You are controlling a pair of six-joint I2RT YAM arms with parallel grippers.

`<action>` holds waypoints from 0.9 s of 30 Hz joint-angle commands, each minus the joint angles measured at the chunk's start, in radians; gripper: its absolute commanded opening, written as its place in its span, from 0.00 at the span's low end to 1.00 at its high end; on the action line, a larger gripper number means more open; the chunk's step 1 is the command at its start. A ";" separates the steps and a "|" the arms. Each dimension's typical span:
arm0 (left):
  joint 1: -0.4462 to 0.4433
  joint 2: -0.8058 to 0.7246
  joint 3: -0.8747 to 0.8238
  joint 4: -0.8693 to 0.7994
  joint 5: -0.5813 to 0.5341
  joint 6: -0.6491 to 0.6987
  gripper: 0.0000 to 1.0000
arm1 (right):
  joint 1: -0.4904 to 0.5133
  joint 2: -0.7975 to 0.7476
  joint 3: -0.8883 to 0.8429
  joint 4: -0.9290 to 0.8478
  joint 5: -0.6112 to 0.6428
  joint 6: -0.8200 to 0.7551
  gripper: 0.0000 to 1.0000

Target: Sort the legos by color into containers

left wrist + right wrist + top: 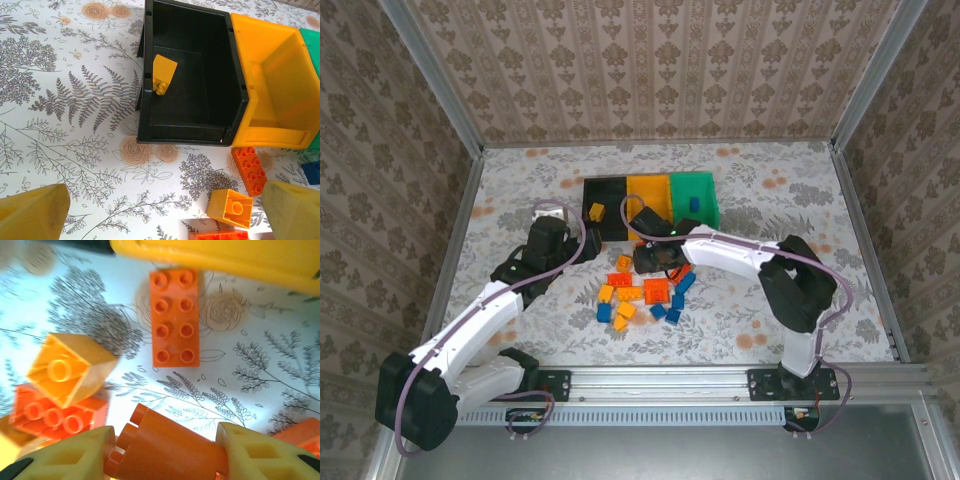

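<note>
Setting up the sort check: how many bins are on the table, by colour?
Black rectangular plastic bin: 1
Yellow-orange rectangular plastic bin: 1
Green rectangular plastic bin: 1
Total: 3

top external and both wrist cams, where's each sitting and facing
top external: above and behind, looking down at the table; left arm and right arm show.
left wrist: low over the table, facing the black bin; left gripper open.
right wrist: looking straight down; right gripper clamps a red-orange brick.
both wrists share the flat eight-stud brick.
</note>
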 commanded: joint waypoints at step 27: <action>-0.038 0.146 0.026 0.004 0.149 0.071 0.97 | -0.188 0.347 0.623 -0.110 0.053 -0.027 0.67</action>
